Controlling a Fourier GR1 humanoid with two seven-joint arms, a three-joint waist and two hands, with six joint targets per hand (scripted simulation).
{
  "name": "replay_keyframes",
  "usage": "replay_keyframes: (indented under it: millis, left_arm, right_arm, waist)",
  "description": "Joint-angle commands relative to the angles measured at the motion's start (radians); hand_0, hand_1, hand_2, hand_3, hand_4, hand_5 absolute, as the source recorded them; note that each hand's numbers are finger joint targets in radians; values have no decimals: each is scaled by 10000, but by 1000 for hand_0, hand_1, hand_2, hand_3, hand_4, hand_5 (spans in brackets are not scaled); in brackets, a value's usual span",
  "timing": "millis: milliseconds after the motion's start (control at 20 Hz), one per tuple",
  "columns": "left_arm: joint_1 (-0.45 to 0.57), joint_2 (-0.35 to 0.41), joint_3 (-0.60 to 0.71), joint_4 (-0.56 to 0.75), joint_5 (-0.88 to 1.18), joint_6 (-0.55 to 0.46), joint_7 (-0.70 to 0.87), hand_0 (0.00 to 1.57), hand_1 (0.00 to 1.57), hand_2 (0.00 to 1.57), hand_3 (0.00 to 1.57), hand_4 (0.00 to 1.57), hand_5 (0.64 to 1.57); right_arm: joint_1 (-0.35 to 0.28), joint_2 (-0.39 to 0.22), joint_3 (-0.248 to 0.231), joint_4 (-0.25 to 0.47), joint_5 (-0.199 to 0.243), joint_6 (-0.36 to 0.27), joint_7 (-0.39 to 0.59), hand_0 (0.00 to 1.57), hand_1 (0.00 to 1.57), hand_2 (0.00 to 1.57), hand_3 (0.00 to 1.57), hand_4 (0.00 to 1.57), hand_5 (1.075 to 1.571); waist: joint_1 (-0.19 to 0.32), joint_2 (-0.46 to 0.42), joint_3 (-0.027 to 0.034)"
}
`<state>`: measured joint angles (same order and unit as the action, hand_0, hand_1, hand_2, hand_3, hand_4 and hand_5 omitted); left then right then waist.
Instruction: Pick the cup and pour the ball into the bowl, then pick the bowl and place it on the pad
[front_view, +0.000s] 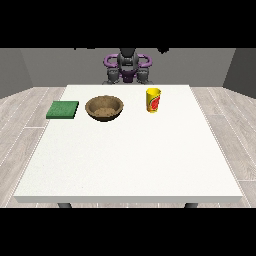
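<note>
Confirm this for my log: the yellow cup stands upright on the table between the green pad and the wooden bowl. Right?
Not quite. The front view shows the wooden bowl in the middle, between the green pad and the yellow cup. The cup does stand upright on the table, at the view's right of the bowl.

Table (130, 160): pad (62, 109), bowl (104, 107), cup (153, 100).

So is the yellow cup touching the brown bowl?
Apart. The front view shows bare white table between the cup and the bowl.

The robot (127, 67) has a dark grey torso and head, purple curved hip pieces and grey rounded upper-leg parts.
</note>
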<state>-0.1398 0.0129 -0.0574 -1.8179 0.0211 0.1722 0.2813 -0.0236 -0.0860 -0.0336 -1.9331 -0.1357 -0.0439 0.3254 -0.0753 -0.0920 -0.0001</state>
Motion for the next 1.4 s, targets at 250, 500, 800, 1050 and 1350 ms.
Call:
replay_keyframes:
  millis: [250,500,800,1050,1350]
  left_arm:
    - [-799,101,477,1875,-536,-155,-3826,0,0,0,0,551,1487]
    - [-821,696,1465,4070,86,-998,-5451,0,0,0,0,360,1483]
    - [-1517,575,1675,6448,-17,-1113,-6785,0,0,0,0,0,1442]
    - [-1866,558,1729,8164,-163,-1243,-7564,0,0,0,0,162,1432]
    - [-2750,559,2333,10003,100,-1145,-8751,0,0,0,0,211,1435]
  right_arm:
    - [-1133,-154,-791,1335,-318,617,-2509,0,0,0,0,691,1543]
    - [-706,-470,-1129,1209,-761,1195,-2823,0,0,0,0,681,1551]
    - [-1329,-812,-1794,2360,-1112,1407,-3087,0,0,0,0,662,1558]
    - [-838,-900,-1837,2893,-1216,1945,-3395,0,0,0,0,672,1562]
    - [-1463,-1493,-2058,2943,-1395,2190,-2928,0,0,0,0,673,1563]
  waist:
    - [15,3184,0]
    - [-511,3241,-4]
    - [-268,3177,-2]
    - [-419,2623,-2]
    - [-680,3010,-7]
